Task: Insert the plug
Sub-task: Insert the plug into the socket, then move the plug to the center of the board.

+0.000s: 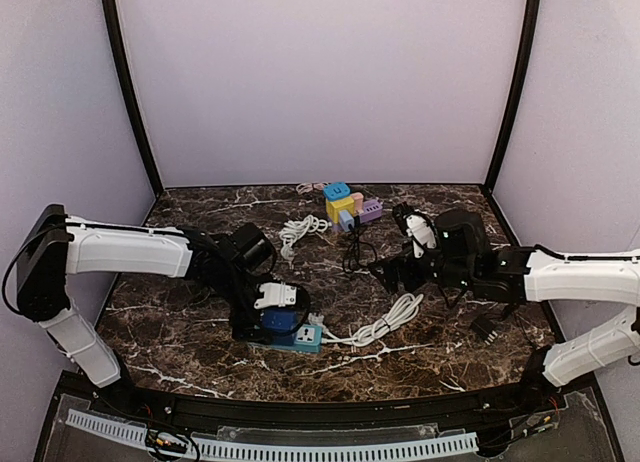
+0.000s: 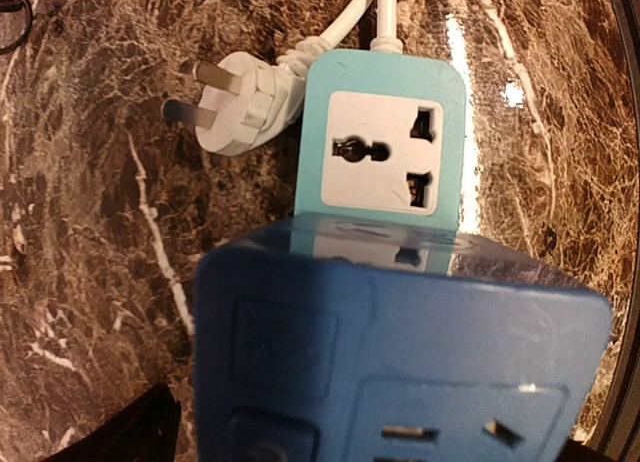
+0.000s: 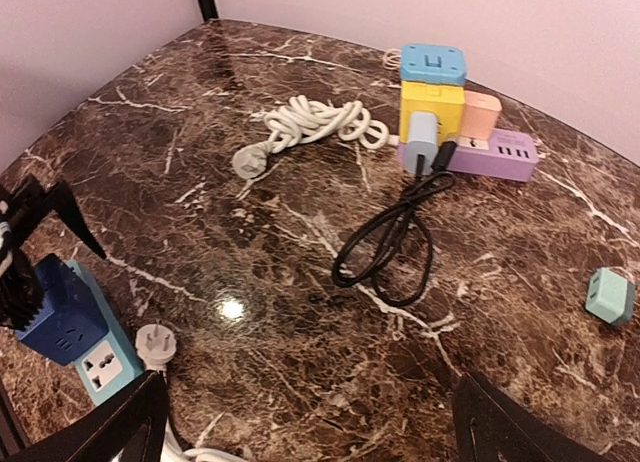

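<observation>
Blue adapter (image 2: pixel 400 362) sits on one end of the teal power strip (image 2: pixel 385 152), apparently seated. Left gripper (image 1: pixel 277 312) straddles it, jaws spread, seemingly off its sides. White plug (image 2: pixel 235 107) lies loose beside the strip. Right gripper (image 3: pixel 310 422) hangs open and empty, well apart, likely to leave room.

Dark veined marble table (image 1: pixel 180 332) — pale lilac walls (image 1: pixel 320 82), black corner posts (image 1: pixel 133 92).

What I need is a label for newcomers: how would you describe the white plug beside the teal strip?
On the table, find the teal socket strip by the left arm. The white plug lies at its corner, prongs bare; the other white plug, farther back, ends a coiled cord.
</observation>
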